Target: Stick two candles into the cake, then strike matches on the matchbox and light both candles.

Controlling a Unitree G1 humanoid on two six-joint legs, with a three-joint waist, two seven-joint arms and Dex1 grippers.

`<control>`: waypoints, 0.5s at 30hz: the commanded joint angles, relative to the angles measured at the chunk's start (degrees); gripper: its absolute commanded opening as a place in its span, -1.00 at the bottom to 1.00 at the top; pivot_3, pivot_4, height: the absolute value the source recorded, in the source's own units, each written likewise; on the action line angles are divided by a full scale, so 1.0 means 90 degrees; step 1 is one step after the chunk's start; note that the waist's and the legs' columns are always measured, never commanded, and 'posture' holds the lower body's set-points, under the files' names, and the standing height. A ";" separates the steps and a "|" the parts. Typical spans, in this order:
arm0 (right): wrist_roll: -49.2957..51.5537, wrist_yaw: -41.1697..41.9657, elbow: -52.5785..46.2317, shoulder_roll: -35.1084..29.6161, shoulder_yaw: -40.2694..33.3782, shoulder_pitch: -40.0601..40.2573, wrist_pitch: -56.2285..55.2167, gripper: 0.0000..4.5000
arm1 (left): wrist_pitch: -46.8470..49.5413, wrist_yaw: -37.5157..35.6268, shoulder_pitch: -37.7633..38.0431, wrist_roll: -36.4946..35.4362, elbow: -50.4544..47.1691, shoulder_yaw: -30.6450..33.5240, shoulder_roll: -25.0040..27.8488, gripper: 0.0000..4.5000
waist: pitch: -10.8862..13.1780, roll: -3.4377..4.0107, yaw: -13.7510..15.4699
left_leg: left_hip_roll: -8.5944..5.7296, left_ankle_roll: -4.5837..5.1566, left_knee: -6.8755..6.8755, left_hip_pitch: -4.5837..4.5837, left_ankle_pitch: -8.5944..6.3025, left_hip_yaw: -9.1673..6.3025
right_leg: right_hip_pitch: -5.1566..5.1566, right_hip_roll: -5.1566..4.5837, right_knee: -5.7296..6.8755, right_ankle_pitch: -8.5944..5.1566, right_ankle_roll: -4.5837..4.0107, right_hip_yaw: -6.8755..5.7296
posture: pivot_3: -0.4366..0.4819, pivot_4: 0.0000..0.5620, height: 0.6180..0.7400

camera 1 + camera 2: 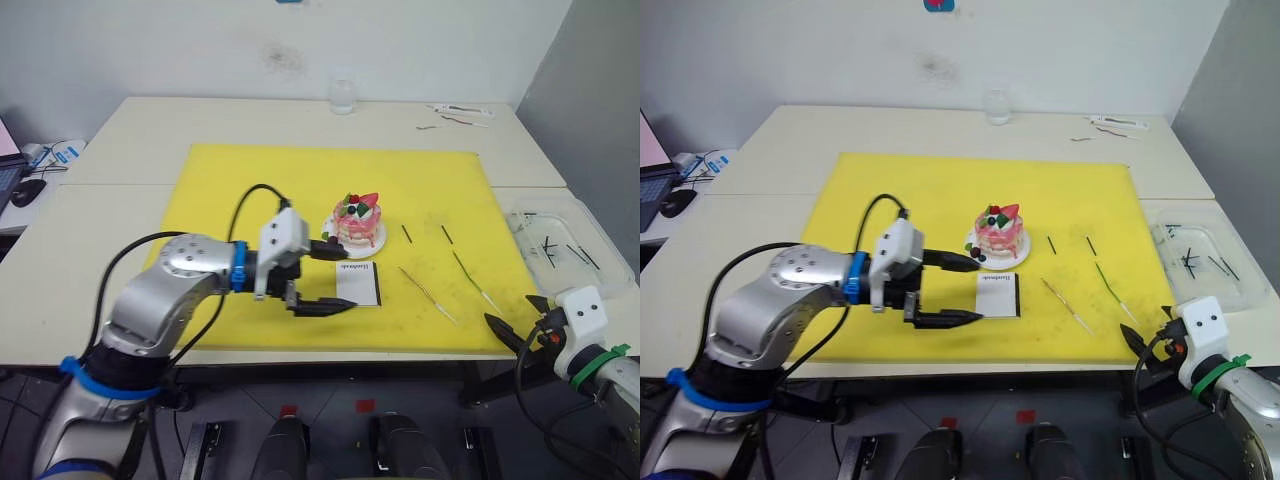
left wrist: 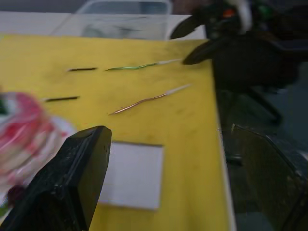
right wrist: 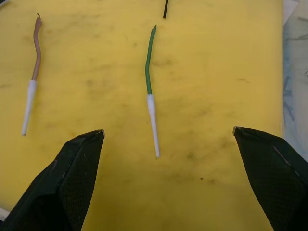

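My left gripper [image 1: 327, 274], fingers spread, hovers beside the matchbox [image 1: 358, 283] and cake [image 1: 357, 221]. My right gripper [image 3: 168, 139], fingers wide apart, faces the green candle [image 3: 149, 72]; the tan candle [image 3: 35, 53] lies alongside on the yellow mat [image 1: 230, 190].

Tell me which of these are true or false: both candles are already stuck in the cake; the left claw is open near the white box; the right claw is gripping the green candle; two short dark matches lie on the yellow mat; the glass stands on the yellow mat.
1. Both candles are in the cake. False: the green candle and the tan candle lie flat on the yellow mat, apart from the cake.
2. The left gripper is open near the matchbox. True.
3. The right gripper grips the green candle. False: it is open, holding nothing.
4. Two matches lie on the mat. True.
5. The glass stands on the mat. False: it stands on the table beyond it.
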 commanded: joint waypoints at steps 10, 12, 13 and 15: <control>-0.0057 0.0312 0.0369 -0.0270 0.0268 -0.0228 -0.0110 0.11 | -0.0822 -0.0294 -0.0200 0.0498 0.0467 -0.0399 -0.0442 1.00 | 0.0000 0.0000 -0.0117 | 0.0001 0.0001 0.0000 0.0000 0.0000 -0.0001 | 0.0000 0.0004 0.0001 0.0000 0.0000 0.0002 | -0.05 -0.47 1.00; -0.0039 0.0302 0.0339 -0.0261 0.0297 -0.0262 -0.0100 0.11 | -0.0818 -0.0294 -0.0178 0.0492 0.0453 -0.0378 -0.0438 1.00 | 0.0000 0.0000 -0.0118 | 0.0001 0.0000 0.0000 0.0001 0.0000 -0.0001 | 0.0000 0.0004 0.0001 0.0000 0.0001 0.0003 | -0.05 -0.47 1.00; -0.0027 0.0300 0.0338 -0.0256 0.0313 -0.0294 -0.0095 0.11 | -0.0816 -0.0286 -0.0161 0.0492 0.0439 -0.0373 -0.0439 1.00 | 0.0000 0.0000 -0.0118 | 0.0001 0.0001 0.0000 0.0001 0.0000 -0.0001 | 0.0000 0.0004 0.0001 0.0000 0.0001 0.0002 | -0.05 -0.47 1.00; -0.0013 0.0301 0.0341 -0.0255 0.0340 -0.0349 -0.0077 0.11 | -0.0816 -0.0278 -0.0150 0.0493 0.0435 -0.0366 -0.0444 1.00 | 0.0000 0.0001 -0.0119 | 0.0001 0.0001 0.0001 0.0001 0.0000 -0.0001 | 0.0000 0.0004 0.0002 0.0000 0.0001 0.0003 | -0.05 -0.47 1.00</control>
